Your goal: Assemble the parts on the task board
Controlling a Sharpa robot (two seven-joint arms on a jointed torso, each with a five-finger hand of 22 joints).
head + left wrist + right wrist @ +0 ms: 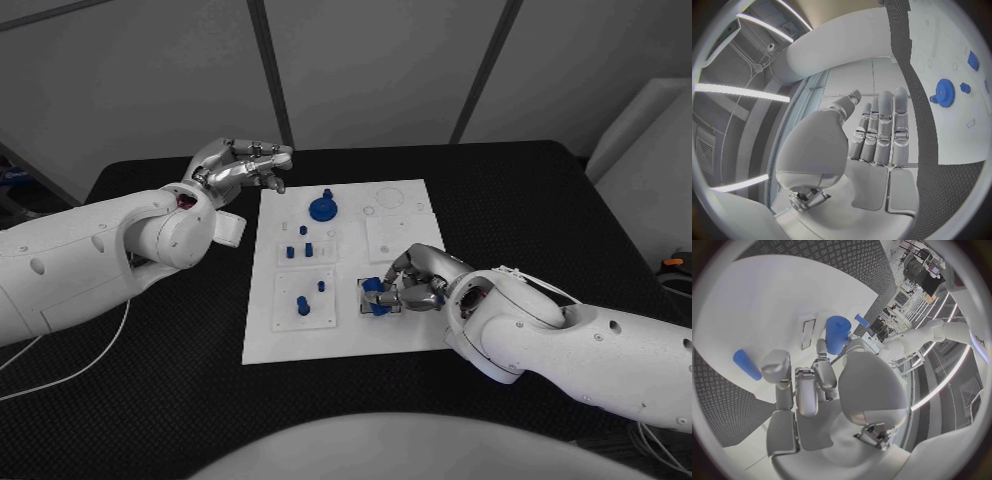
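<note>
Nearest, at four o'clock on the task board [339,335], the right hand [411,285] holds a blue part [378,295]; its wrist view shows that cylinder [836,334] pinched. At eleven o'clock the left hand [242,166] hovers over the tabletop [159,180], fingers [882,132] straight, holding nothing, beside a blue gear [944,93].

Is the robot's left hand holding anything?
No, empty. The left hand shows bare fingers with nothing between them, hovering beside the task board.
</note>
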